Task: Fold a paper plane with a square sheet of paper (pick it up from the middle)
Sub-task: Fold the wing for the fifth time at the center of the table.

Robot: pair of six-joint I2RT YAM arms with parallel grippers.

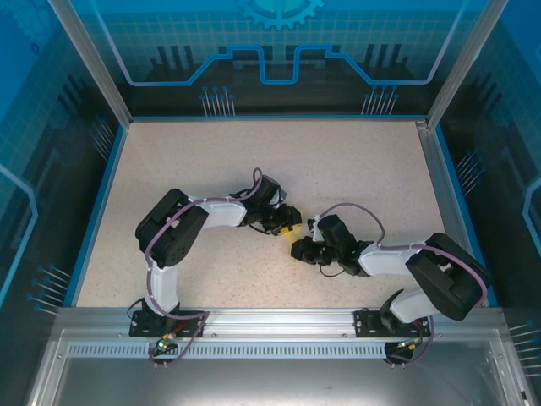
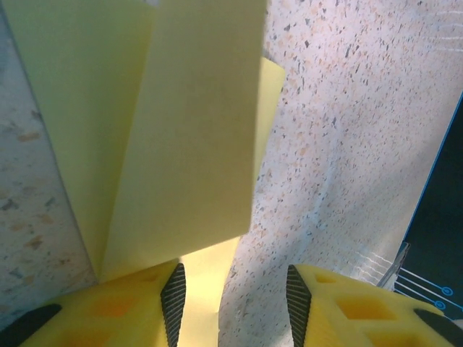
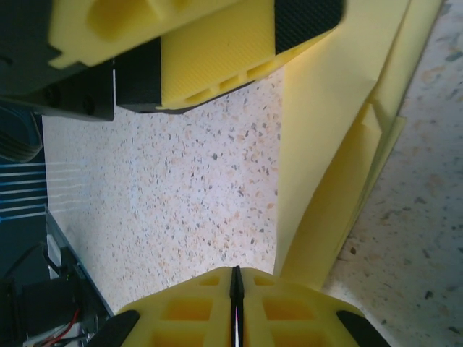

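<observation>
The folded pale-yellow paper sheet (image 2: 195,137) is beside the nearly shut right pincer (image 3: 235,273), while the left pincer (image 2: 231,289) is spread around it.

**Top external:** fixed high behind the arm bases, facing down and forward over the whole table (image 1: 355,161); paper (image 1: 298,251) small near centre.
**Left wrist:** looks out past the left gripper (image 2: 233,293), very close to the paper (image 2: 188,144).
**Right wrist:** looks out past the right gripper (image 3: 235,285), equally close, from the paper's (image 3: 325,144) opposite side.
**Shared by all three:** the paper and the tabletop around it.
</observation>
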